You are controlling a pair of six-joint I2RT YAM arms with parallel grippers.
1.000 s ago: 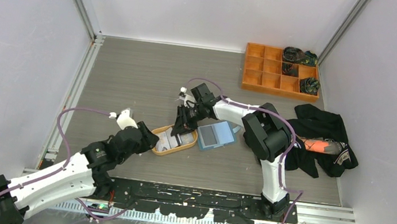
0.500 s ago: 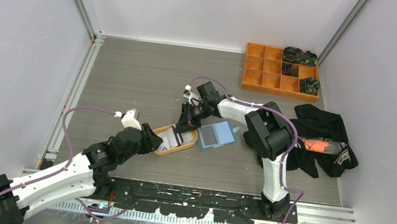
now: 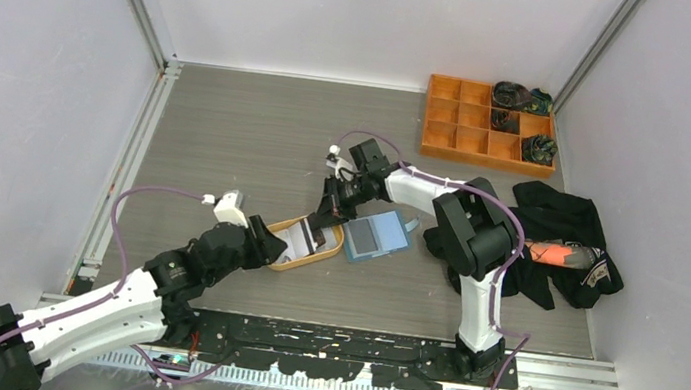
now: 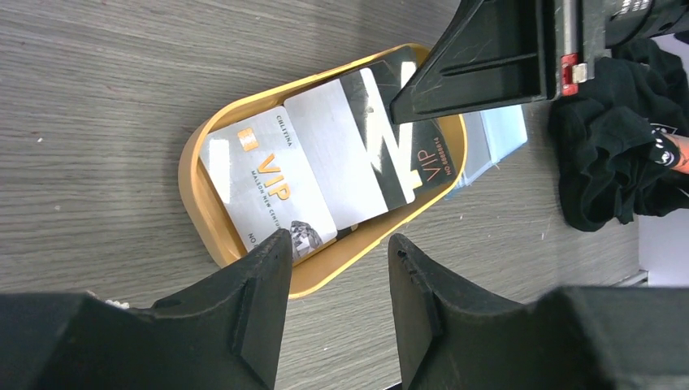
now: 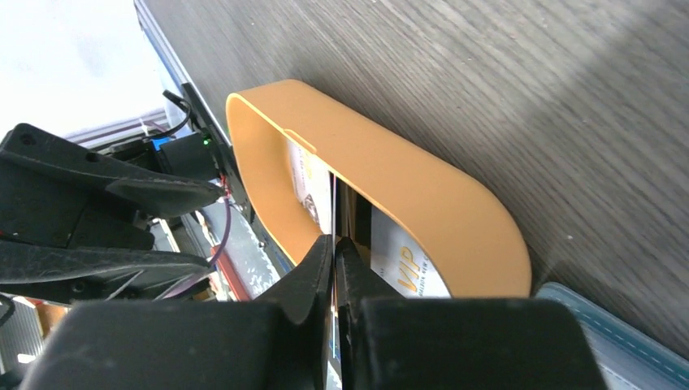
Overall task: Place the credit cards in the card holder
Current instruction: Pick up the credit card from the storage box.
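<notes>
Several credit cards lie in an orange oval tray (image 3: 327,255): a white VIP card (image 4: 268,183), a grey card with a dark stripe (image 4: 345,158) and a black card (image 4: 429,154). My right gripper (image 3: 322,222) reaches into the tray's far end and is shut on the thin edge of a card (image 5: 333,203), seen edge-on between its tips (image 5: 334,244). The blue card holder (image 3: 378,235) lies just right of the tray and shows at the corner of the right wrist view (image 5: 626,333). My left gripper (image 4: 337,252) is open and empty, at the tray's near end (image 3: 266,245).
An orange compartment box (image 3: 471,131) with dark items stands at the back right. A black garment (image 3: 569,225) with an orange object lies at the right. Grey walls and metal rails border the table.
My right gripper has shifted slightly right and back at the tray's far end, and has closed. My left gripper has moved a little closer to the tray's near end.
</notes>
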